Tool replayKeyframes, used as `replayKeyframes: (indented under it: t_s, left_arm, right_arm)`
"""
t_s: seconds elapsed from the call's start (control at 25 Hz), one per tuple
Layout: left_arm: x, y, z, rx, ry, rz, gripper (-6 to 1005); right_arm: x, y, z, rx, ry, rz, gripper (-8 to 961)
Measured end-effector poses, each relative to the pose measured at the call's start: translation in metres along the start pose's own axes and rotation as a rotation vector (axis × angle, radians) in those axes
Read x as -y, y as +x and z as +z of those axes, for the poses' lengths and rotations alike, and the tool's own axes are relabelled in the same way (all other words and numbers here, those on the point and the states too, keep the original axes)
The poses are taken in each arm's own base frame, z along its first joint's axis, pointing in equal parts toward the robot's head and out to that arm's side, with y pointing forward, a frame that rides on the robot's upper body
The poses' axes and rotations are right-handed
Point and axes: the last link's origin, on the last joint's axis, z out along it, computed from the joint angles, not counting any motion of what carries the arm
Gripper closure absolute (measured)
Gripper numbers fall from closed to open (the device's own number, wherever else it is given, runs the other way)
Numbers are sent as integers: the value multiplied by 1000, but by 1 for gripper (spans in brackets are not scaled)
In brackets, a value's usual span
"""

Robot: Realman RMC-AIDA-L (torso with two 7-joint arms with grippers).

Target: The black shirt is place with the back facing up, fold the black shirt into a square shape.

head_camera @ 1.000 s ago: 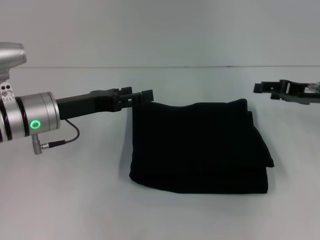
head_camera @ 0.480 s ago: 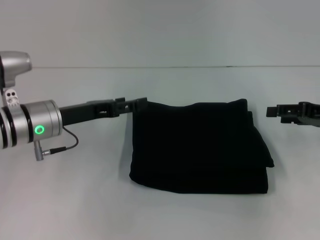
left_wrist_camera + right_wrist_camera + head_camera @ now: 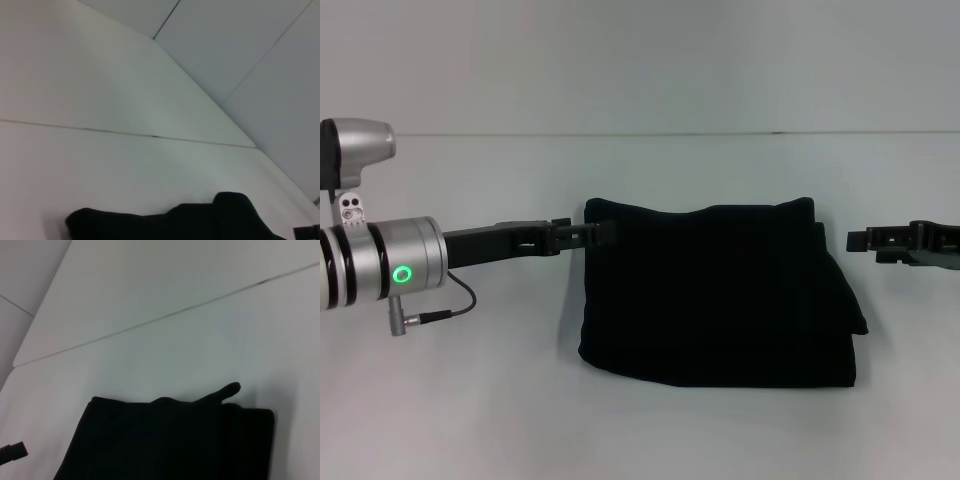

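The black shirt (image 3: pixel 715 295) lies on the white table (image 3: pixel 450 400) as a folded, roughly square bundle with no print showing. My left gripper (image 3: pixel 605 234) reaches in from the left, and its tip overlaps the bundle's upper left corner. My right gripper (image 3: pixel 855 240) hovers just off the bundle's right side, apart from the cloth. The left wrist view shows the shirt (image 3: pixel 175 222) low in the frame and the right gripper (image 3: pixel 307 233) in the far corner. The right wrist view shows the shirt (image 3: pixel 170 440) and the left gripper's tip (image 3: pixel 12 452).
A cable (image 3: pixel 440 300) loops under the left arm's silver wrist with its green ring light (image 3: pixel 401 274). The table's far edge (image 3: pixel 670 133) meets a plain wall behind the shirt.
Both grippers have dropped lower in the head view, from level with the shirt's top edge to beside its upper part. The shirt has not moved.
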Motion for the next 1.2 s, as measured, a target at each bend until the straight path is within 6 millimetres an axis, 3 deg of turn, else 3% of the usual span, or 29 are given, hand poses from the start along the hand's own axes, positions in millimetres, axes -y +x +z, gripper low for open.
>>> replayKeyframes:
  t_s: [0.96,1.08,1.2]
  left_arm:
    - [-18,22,-5,-21,-113,81,36]
    - [-19,23,-5,-20,-118,80,36]
    - [-19,24,-5,-18,-122,83,35]
  right_arm:
    - [-6,-10,-5,75,-40,-143,219]
    - [-6,-11,-7,83,-41,-156,65]
    - [-5,-11,-10,97,-43,-172,49]
